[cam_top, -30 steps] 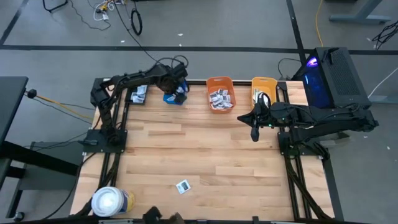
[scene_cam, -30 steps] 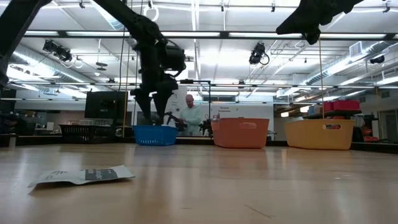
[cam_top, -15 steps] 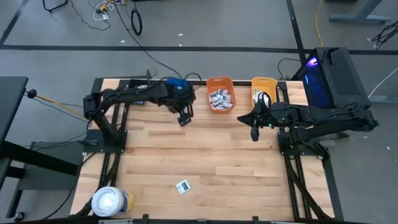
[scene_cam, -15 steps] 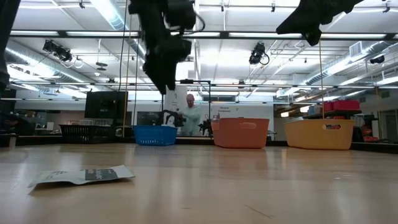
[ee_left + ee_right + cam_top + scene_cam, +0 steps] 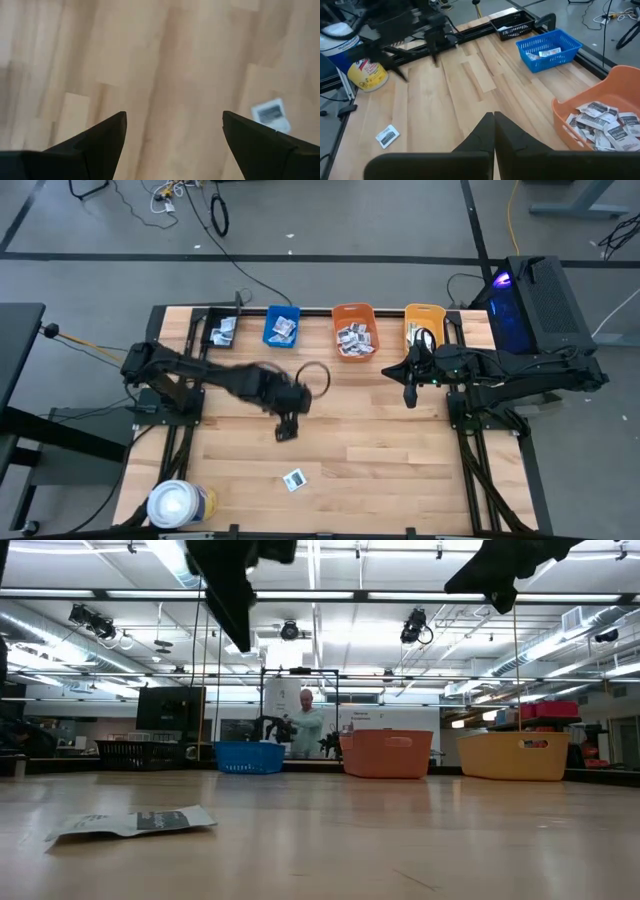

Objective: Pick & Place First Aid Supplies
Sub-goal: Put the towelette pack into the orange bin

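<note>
Packet [image 5: 294,479] beyond empty left gripper [image 5: 285,429]

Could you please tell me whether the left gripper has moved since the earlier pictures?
Yes. The left gripper has left the blue bin at the table's far edge and swung toward the table's middle, nearer the lone packet, fingers open.

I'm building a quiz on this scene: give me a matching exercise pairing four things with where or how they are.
Things:
1. left gripper
2. right gripper
3. lone packet
4. white-lidded tub

States or places:
A. stands at the table's near left corner
B. shut, waiting near the yellow bin
C. open, empty, above the middle of the table
D. lies flat on bare wood, near the front edge

Pairs: 1-C, 2-B, 3-D, 4-A
</note>
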